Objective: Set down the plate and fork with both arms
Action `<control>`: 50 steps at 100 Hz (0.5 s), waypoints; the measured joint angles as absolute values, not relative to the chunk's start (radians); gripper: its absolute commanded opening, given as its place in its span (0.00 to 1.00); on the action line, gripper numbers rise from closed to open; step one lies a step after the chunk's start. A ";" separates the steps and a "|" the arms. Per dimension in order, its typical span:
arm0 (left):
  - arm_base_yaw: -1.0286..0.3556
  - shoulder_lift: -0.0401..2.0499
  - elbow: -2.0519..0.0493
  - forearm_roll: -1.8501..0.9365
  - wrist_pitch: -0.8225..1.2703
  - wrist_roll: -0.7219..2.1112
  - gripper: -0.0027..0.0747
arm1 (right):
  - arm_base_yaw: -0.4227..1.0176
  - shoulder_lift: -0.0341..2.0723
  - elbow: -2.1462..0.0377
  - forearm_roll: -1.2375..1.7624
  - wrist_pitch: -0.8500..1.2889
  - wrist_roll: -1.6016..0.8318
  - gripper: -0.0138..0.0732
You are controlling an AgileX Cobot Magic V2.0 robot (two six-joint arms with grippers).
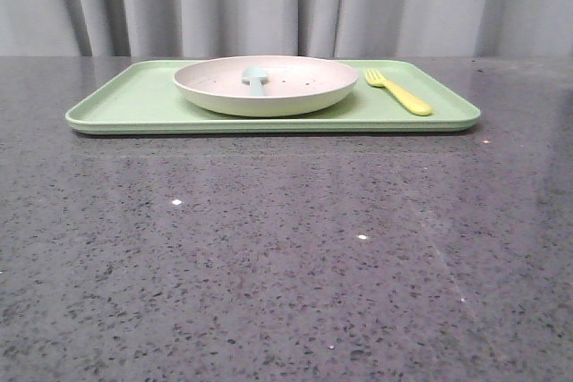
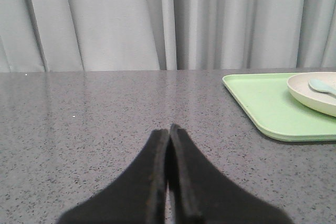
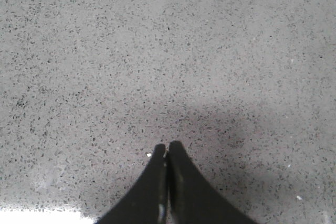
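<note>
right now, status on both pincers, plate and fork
Left pincer shut, empty; right pincer shut, empty. Round cream plate and yellow plastic fork on light-green tray. Pale blue spoon in plate.

No text, label, brand, number or sign can be read anywhere in these views.
</note>
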State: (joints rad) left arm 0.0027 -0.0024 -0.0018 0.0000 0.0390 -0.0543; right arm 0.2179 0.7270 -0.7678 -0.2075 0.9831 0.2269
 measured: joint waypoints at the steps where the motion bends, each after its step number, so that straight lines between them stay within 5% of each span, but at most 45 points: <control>1: 0.003 -0.002 -0.002 0.000 0.039 -0.054 0.01 | 0.218 0.727 -0.768 -0.207 0.983 0.227 0.08; 50: -0.039 -0.002 -0.002 0.014 0.039 -0.054 0.01 | 0.218 0.727 -0.768 -0.207 0.983 0.227 0.08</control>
State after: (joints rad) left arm -0.0394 -0.0024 -0.0018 0.0135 0.0390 -0.0543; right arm 0.2179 0.7270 -0.7678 -0.2075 0.9831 0.2269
